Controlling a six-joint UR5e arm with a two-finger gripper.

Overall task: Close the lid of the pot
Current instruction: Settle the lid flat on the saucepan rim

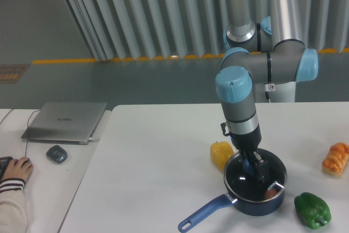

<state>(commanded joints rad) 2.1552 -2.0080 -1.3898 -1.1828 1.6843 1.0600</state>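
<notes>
Grey ribbed panels and a yellow floor line back the scene; in front stands a white table (163, 156) with the arm reaching down from 12 o'clock.

Camera view: the pot (256, 189) sits toward the table's front right, its handle running out to about 7 o'clock. The lid (254, 174) lies across the pot's mouth, its rim following the pot's rim closely — whether it is fully seated or a shade tilted cannot be told. The gripper (250, 163) is down on the lid's centre, fingers either side of the blue knob; the jaws look closed around it, though the grip itself is too small to confirm. Something reddish shows through the glass at the pot's 4 o'clock.

Judged from this, the closing is nearly or wholly done: the lid is on. What seems left is letting go of the knob and lifting clear.

Around the pot: a yellow pepper (221, 154) touching or just beside it at 10 o'clock, a green pepper (312, 209) at 4 o'clock, a bread roll (335, 158) at 2 o'clock. Well apart to 9 o'clock lie a laptop (65, 121), a mouse (56, 154) and a person's hand (16, 168).
</notes>
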